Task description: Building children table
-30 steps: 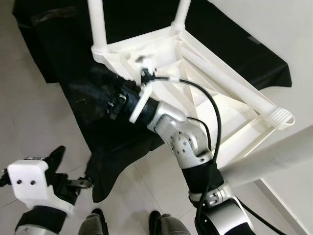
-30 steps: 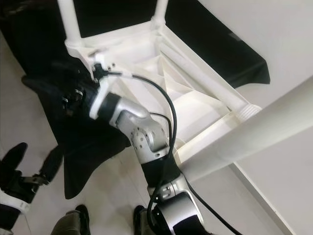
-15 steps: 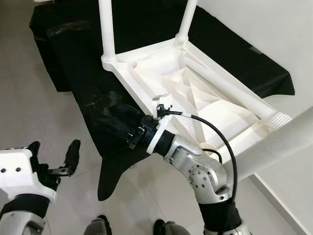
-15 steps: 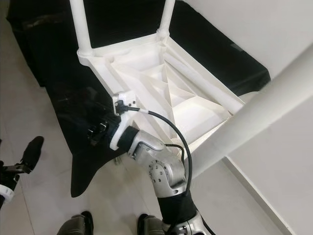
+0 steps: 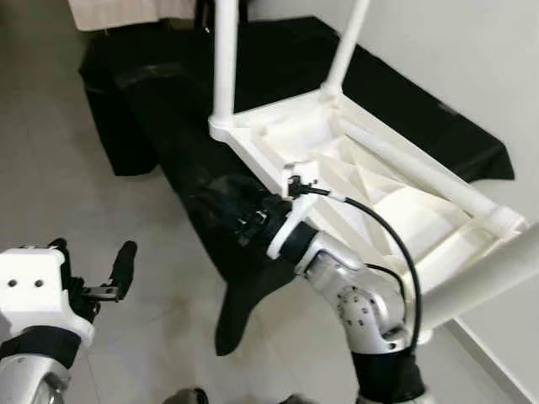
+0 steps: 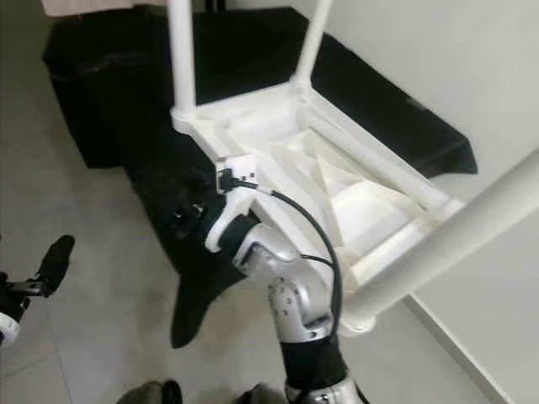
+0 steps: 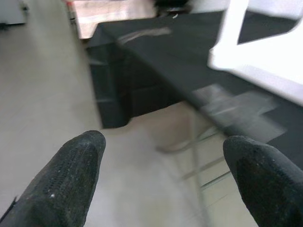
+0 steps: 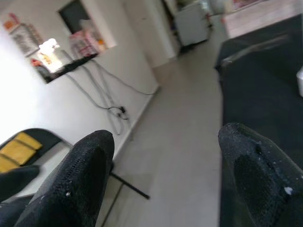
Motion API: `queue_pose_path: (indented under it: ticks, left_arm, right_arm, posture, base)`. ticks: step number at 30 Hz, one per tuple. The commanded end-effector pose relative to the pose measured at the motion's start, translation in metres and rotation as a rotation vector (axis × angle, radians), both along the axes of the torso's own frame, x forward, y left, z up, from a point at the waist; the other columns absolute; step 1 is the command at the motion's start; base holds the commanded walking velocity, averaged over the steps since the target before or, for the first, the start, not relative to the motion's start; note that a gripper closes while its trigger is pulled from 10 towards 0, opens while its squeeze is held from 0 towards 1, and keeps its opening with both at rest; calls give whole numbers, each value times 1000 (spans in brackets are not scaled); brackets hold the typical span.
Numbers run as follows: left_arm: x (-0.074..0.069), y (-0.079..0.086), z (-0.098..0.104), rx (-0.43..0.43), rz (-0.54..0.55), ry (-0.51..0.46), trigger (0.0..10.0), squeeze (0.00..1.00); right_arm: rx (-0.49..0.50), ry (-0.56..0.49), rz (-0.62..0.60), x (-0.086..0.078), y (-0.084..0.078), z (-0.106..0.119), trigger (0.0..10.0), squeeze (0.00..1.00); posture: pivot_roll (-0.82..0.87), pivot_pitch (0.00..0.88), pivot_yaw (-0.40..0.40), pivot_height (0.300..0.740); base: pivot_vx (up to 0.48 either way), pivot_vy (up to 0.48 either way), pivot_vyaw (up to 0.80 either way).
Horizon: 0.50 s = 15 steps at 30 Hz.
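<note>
Upside down on the black-draped worktop [image 5: 152,93] lies the white plastic children's table [image 5: 370,189], its ribbed underside facing up and tilted toward the robot. Two white legs [image 5: 224,63] already stand up from its far corners, rising out of the top of the head views. A third white leg [image 6: 438,244] runs as a blurred bar close to the camera, slanting from the right edge down to a rounded end near the robot's right elbow, across the table's near corner; whether it touches that corner cannot be told.

Reaching forward over the worktop's front edge, the right gripper [image 5: 232,206] sits just beside the table's near-left rim, dark against the black cloth [image 5: 244,295] that hangs to the floor in a point. From the head views its fingers are hard to separate from the cloth, but the wrist view shows the two black fingertips [image 8: 85,175] spread wide with nothing between them, looking across grey floor toward a white wall with cables. A black cable [image 5: 383,244] loops from the wrist camera mount back along the silver arm.

Low at the robot's left, the left gripper [image 5: 97,273] hovers over the pale tiled floor [image 5: 50,168], well apart from the table. Its fingers [image 7: 71,175] are likewise spread and empty, facing the worktop's draped side.
</note>
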<state>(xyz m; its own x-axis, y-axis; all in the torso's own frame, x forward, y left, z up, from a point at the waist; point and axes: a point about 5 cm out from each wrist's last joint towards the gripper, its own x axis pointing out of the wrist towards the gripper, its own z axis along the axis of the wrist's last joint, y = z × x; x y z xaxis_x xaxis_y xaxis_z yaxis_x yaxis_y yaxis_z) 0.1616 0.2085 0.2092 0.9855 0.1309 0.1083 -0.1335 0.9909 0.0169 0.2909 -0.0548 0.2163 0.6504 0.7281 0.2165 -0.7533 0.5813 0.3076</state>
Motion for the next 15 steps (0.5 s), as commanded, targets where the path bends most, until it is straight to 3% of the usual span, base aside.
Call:
queue_pose_path:
  ticks: [1,2,6,7,9,10,11,12,15]
  left_arm:
    - [-4,-6,-1,6,-36,26,10000,0]
    - [-7,-10,-3,5,-55,41,10000,0]
    - [-9,-13,-4,3,-68,52,10000,0]
    - [-12,-17,-7,-6,-81,72,10000,0]
    - [-12,-17,-7,-6,-81,72,10000,0]
    - [-15,-21,-12,-15,-88,94,10000,0]
    - [-15,-21,-12,-15,-88,94,10000,0]
    - [-22,-26,-19,3,-103,130,10000,0]
    - [-24,-27,-24,8,-100,139,10000,0]
  right_arm:
    - [-22,13,-82,1,-19,-7,10000,0]
    - [-46,15,-106,-1,-28,-10,10000,0]
    - [-63,15,-121,-2,-33,-12,10000,0]
    - [-100,21,-152,-5,-42,-18,10000,0]
    - [-100,21,-152,-5,-42,-18,10000,0]
    - [-128,45,-193,-12,-53,-26,10000,0]
    - [-128,45,-193,-12,-53,-26,10000,0]
    - [-166,103,-257,-32,-71,-42,10000,0]
    - [-179,132,-279,-45,-78,-51,10000,0]
  posture:
    - [-58,174,-78,740]
    - [-61,173,-75,740]
    - [-61,173,-75,740]
    - [-61,172,-72,740]
    - [-61,172,-72,740]
    - [-58,171,-67,740]
    - [-58,171,-67,740]
    - [-61,175,-68,740]
    - [-78,174,-63,740]
  base:
    - [0,0,0]
    - [0,0,0]
    - [0,0,0]
    - [0,0,0]
    - [0,0,0]
    - [0,0,0]
    - [0,0,0]
    - [0,0,0]
    - [0,0,0]
